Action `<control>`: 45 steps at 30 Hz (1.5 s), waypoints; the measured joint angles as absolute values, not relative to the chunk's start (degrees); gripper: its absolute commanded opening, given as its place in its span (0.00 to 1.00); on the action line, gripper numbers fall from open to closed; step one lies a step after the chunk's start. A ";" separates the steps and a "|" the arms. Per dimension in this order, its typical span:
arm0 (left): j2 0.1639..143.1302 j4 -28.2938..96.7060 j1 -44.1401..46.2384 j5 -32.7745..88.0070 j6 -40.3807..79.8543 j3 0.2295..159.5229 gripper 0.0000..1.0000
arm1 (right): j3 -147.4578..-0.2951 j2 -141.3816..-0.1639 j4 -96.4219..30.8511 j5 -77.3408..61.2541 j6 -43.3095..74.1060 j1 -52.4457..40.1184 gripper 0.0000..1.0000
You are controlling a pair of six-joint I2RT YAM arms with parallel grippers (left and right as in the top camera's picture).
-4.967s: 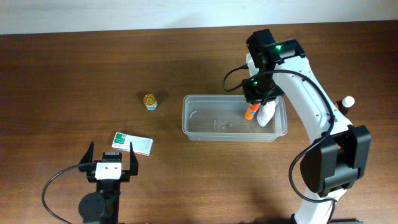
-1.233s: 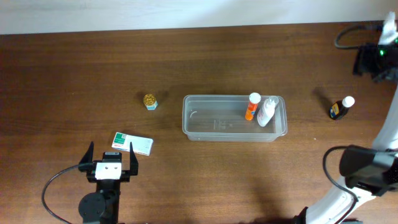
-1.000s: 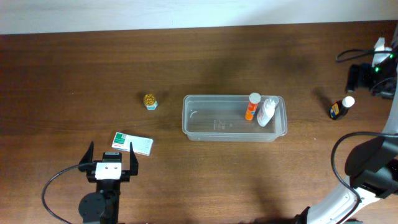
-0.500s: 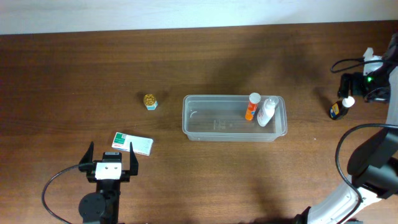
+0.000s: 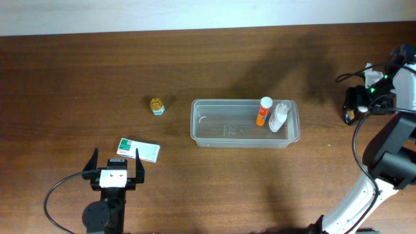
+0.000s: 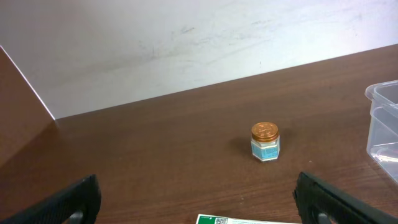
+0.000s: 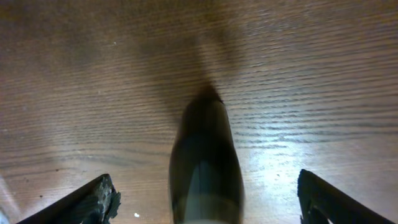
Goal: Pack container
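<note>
The container [image 5: 214, 127] lies in the middle of the worktop, with an orange bottle [image 5: 261, 114] and a white bottle [image 5: 279, 117] packed in its right end; far to its right the right tool [image 7: 208, 198] stands wide open around a dark bottle [image 7: 204, 155], gripping nothing, probably lined up to take it; the left tool [image 5: 116, 156], at the container's lower left, is fully open and empty.

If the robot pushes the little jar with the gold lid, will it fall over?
Probably not: the little jar is squat and stands upright, so it should slide rather than tip. Its sides look hard and smooth, so it may be slippery to grip.
</note>
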State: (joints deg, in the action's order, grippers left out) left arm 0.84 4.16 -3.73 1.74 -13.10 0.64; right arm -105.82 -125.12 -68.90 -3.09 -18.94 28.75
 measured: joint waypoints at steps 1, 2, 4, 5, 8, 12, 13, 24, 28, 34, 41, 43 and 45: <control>0.84 4.14 -3.73 1.72 -13.10 0.64 1.00 | -105.75 -125.38 -68.90 -3.11 -18.98 28.77 0.81; 0.84 4.14 -3.73 1.72 -13.10 0.64 1.00 | -105.65 -125.56 -68.90 -3.11 -19.14 28.80 0.80; 0.84 4.14 -3.73 1.72 -13.10 0.64 1.00 | -105.62 -125.60 -68.90 -3.11 -19.27 28.93 0.76; 0.84 4.14 -3.73 1.72 -13.10 0.64 1.00 | -105.62 -125.60 -68.88 -3.14 -19.25 28.93 0.73; 0.84 4.16 -3.73 1.72 -13.10 0.64 1.00 | -105.62 -125.60 -68.88 -3.27 -19.33 29.56 0.64; 0.84 4.14 -3.73 1.72 -13.10 0.64 1.00 | -105.62 -125.60 -68.86 -3.99 -19.51 30.70 0.46; 0.84 4.14 -3.73 1.72 -13.10 0.64 1.00 | -105.62 -125.60 -68.88 -4.27 -19.33 31.00 0.43; 0.84 4.14 -3.73 1.72 -13.10 0.64 1.00 | -105.62 -125.62 -68.73 -6.31 -19.38 31.64 0.19; 0.84 4.14 -3.73 1.72 -13.10 0.64 1.00 | -105.62 -125.62 -68.71 -6.83 -19.29 31.64 0.20; 0.84 4.14 -3.73 1.72 -13.10 0.64 1.00 | -105.89 -125.64 -70.43 -8.56 -19.27 31.64 0.22; 0.84 4.16 -3.73 1.72 -13.10 0.64 1.00 | -115.63 -126.67 -82.17 -13.15 -19.25 31.64 0.24; 0.84 4.14 -3.73 1.72 -13.10 0.64 1.00 | -122.02 -126.72 -87.66 -15.14 -19.25 31.64 0.25; 0.84 4.14 -3.73 1.72 -13.10 0.64 1.00 | -127.37 -126.72 -91.53 -16.84 -19.27 31.64 0.24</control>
